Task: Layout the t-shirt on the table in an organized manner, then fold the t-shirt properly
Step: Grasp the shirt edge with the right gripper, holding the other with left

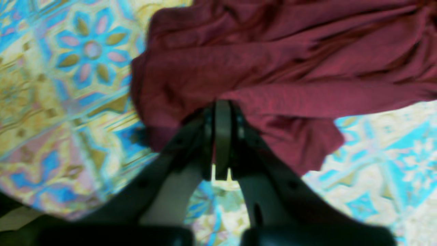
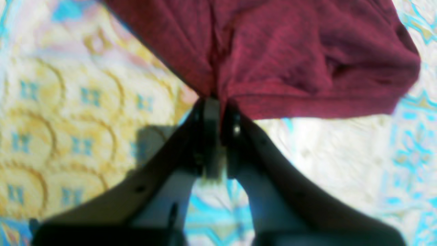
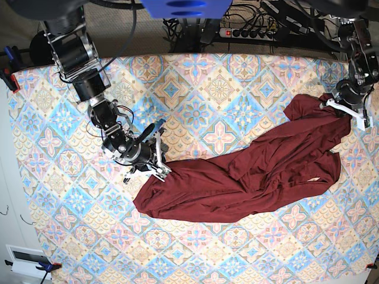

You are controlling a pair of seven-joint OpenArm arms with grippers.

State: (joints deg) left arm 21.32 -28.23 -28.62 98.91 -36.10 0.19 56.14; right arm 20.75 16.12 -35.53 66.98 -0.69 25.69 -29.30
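Observation:
The maroon t-shirt point(image 3: 254, 171) lies stretched in a crumpled diagonal band across the patterned table point(image 3: 219, 89), from lower left to upper right. My right gripper point(image 3: 164, 171) sits at its lower-left end. In the right wrist view the right gripper point(image 2: 213, 100) is shut, with the t-shirt point(image 2: 290, 51) puckering into its tips. My left gripper point(image 3: 346, 112) holds the upper-right end near the table's right side. Seen from the left wrist, the left gripper point(image 1: 222, 102) is shut on a fold of the t-shirt point(image 1: 273, 61), well above the tablecloth point(image 1: 68, 85).
A power strip point(image 3: 249, 32) and cables run behind the table's far edge. Clamps hold the cloth at the left edge point(image 3: 9, 77) and at the front left corner point(image 3: 44, 266). Bare tablecloth point(image 3: 195, 248) surrounds the shirt on all sides.

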